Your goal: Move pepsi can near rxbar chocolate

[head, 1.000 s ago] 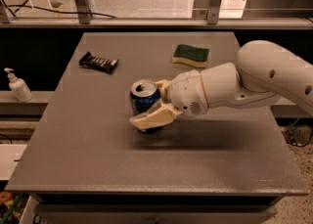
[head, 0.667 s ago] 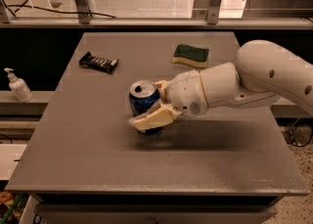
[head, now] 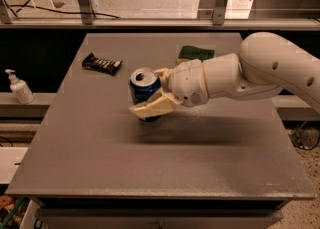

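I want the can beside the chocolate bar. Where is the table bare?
Bare table: the strip between rxbar chocolate and the pepsi can held by the gripper, and the whole front. Crowded: by the sponge, where the arm reaches in.

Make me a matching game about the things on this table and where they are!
Things:
1. dark blue metal pepsi can
2. black-wrapped flat rxbar chocolate
3. green rectangular sponge
4. cream two-finger tool

Places or states:
A. lying by the far edge of the grey table, right of the middle
B. mid-table, shut around a drink
C. lying flat towards the far left of the picture
D. gripped from both sides, silver top facing up

Pairs: 1-D, 2-C, 3-A, 4-B
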`<state>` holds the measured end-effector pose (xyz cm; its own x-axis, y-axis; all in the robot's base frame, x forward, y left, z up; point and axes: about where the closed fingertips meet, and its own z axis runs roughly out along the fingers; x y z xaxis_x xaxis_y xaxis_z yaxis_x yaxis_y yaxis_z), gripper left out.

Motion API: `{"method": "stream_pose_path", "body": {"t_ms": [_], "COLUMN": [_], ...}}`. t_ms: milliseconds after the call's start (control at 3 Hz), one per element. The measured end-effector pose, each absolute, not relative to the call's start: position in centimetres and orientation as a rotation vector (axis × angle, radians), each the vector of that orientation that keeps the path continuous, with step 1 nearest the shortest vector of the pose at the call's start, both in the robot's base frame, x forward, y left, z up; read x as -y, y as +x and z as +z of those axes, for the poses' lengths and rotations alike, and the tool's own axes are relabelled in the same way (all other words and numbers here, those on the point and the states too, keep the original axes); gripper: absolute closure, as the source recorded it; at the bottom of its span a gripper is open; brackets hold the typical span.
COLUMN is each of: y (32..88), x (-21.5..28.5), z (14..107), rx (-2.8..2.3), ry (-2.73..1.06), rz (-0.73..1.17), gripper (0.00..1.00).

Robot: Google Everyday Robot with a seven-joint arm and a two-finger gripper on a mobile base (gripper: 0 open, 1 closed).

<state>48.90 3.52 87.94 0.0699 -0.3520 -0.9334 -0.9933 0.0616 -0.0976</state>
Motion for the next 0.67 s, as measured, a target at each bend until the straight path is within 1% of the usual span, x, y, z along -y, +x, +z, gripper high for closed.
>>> {"method": "stream_pose_path", "body": {"t_ms": [667], "y": [59.2], "x": [-5.1], "z": [88.5], "rx": [-1.380], "ry": [-1.416], "rz": [0.799], "gripper": [1.00]}}
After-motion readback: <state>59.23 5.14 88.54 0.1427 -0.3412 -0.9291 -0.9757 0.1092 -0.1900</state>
